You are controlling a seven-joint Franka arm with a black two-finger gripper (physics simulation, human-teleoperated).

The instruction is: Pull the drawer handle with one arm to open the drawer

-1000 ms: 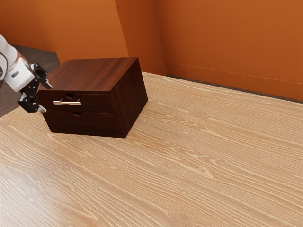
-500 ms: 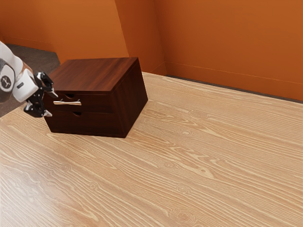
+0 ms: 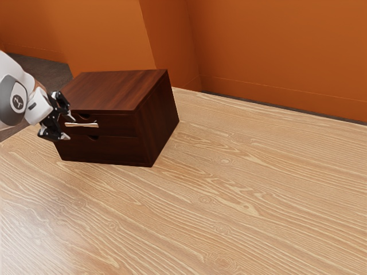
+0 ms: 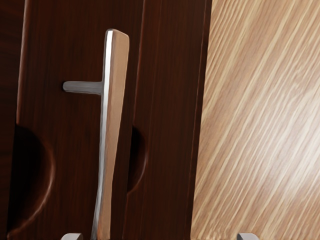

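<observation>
A dark wooden cabinet with two drawers stands on the table toward the exterior view's left. The upper drawer front carries a silver bar handle and sits flush with the cabinet. My black gripper is open at the handle's left end, one finger above the bar's height and one below, touching nothing. In the wrist view the handle runs lengthwise close ahead of the hand. It lies just inside one fingertip, and the other fingertip is far off over the table.
The lower drawer has a cut-out grip and no bar. Light wooden tabletop stretches wide to the exterior view's right and front. Orange walls rise behind the cabinet.
My gripper has moved toward the exterior view's right, from beside the cabinet's left edge up to the handle's left end. The drawer has not moved.
</observation>
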